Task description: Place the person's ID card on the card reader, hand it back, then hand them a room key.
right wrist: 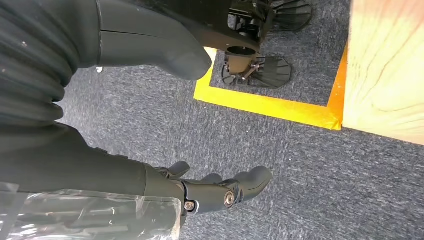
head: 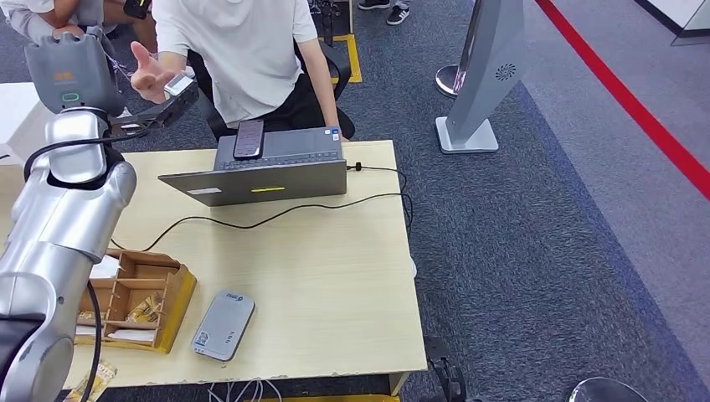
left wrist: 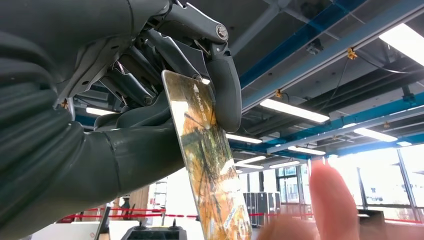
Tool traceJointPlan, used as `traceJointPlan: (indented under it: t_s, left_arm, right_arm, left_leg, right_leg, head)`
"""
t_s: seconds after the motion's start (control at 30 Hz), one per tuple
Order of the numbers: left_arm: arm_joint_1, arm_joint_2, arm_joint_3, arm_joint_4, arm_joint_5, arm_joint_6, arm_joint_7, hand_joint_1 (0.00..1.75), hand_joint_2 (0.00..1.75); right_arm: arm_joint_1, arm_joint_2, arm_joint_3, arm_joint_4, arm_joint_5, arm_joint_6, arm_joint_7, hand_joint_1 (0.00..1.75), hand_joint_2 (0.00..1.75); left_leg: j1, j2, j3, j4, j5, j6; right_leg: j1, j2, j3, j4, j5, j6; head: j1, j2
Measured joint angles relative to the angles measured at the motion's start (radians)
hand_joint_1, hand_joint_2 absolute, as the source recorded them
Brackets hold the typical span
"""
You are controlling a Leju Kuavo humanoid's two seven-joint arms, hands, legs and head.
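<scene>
Head view, left robot hand: raised over the far corner of the desk, clamped on a card and held out at the person's open hand; I judge this a hand-over, the card put within easy reach of the palm.
Head view, card reader: flat on the near part of the desk, nothing on it, just beside the wooden organiser.
Head view, laptop: open toward the person, a phone lying on it.
Left wrist view, grip: the card pinched near one end between thumb and fingers, its long free end projecting so it can be taken; a blurred fingertip is near it, contact not clear.
Left wrist view, card type: patterned face, so probably the room key rather than the ID; not certain.
Right wrist view, right robot hand: hangs over the carpet beside the desk, fingers apart, holding nothing.
</scene>
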Motion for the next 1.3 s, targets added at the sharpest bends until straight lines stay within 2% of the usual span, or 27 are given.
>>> traceJointPlan:
  t_s: [0.13, 0.27, 0.63, 1.13, 1.2, 1.3]
  left_arm:
    - [0.000, 0.000, 0.001, 0.020, -0.001, -0.001, 0.000, 1.75, 1.75]
    - [0.000, 0.000, 0.001, 0.030, -0.001, -0.001, -0.002, 0.00, 1.75]
    - [0.000, -0.002, 0.020, 0.032, -0.001, 0.000, -0.011, 0.00, 1.75]
    - [0.000, 0.058, 0.053, 0.032, -0.001, 0.000, -0.023, 0.00, 1.75]
    - [0.000, 0.077, 0.053, 0.032, 0.000, 0.003, -0.031, 0.00, 1.75]
    - [0.000, 0.138, 0.060, 0.032, 0.004, 0.011, -0.047, 0.00, 1.75]
  right_arm:
    - [-0.006, -0.001, 0.009, 0.006, -0.009, -0.003, 0.003, 0.00, 1.75]
    - [-0.009, -0.002, 0.012, 0.010, -0.009, -0.002, 0.003, 0.00, 1.75]
    - [-0.024, -0.003, 0.013, 0.016, 0.014, 0.008, 0.035, 0.00, 1.75]
    - [-0.041, -0.006, 0.005, 0.035, 0.033, 0.030, 0.037, 0.00, 1.75]
    - [-0.043, -0.007, 0.005, 0.035, 0.041, 0.035, 0.040, 0.00, 1.75]
    - [-0.044, -0.010, 0.004, 0.035, 0.049, 0.049, 0.040, 0.00, 1.75]
  left_leg:
    - [0.000, 0.002, 0.000, 0.000, 0.000, 0.000]
    - [0.001, 0.002, 0.000, 0.000, 0.000, 0.000]
    - [0.001, 0.003, 0.000, 0.000, 0.001, -0.001]
    - [0.002, 0.005, -0.001, 0.000, 0.002, -0.003]
    - [0.001, 0.006, -0.001, 0.000, 0.002, -0.003]
    - [0.001, 0.009, 0.000, 0.000, 0.001, -0.003]
  right_leg:
    - [0.000, 0.001, 0.000, 0.000, 0.000, 0.000]
    - [0.001, 0.002, 0.000, 0.000, 0.001, -0.001]
    - [0.001, 0.002, -0.001, 0.000, 0.001, -0.002]
    - [0.001, 0.004, -0.001, 0.002, 0.002, -0.002]
    - [0.001, 0.005, -0.001, 0.002, 0.002, -0.003]
    - [0.001, 0.008, -0.002, 0.003, 0.002, -0.003]
  head:
    - [0.000, 0.000]
    - [0.000, 0.000]
    - [0.000, 0.000]
    - [0.000, 0.000]
    - [0.000, 0.000]
    - [0.000, 0.000]
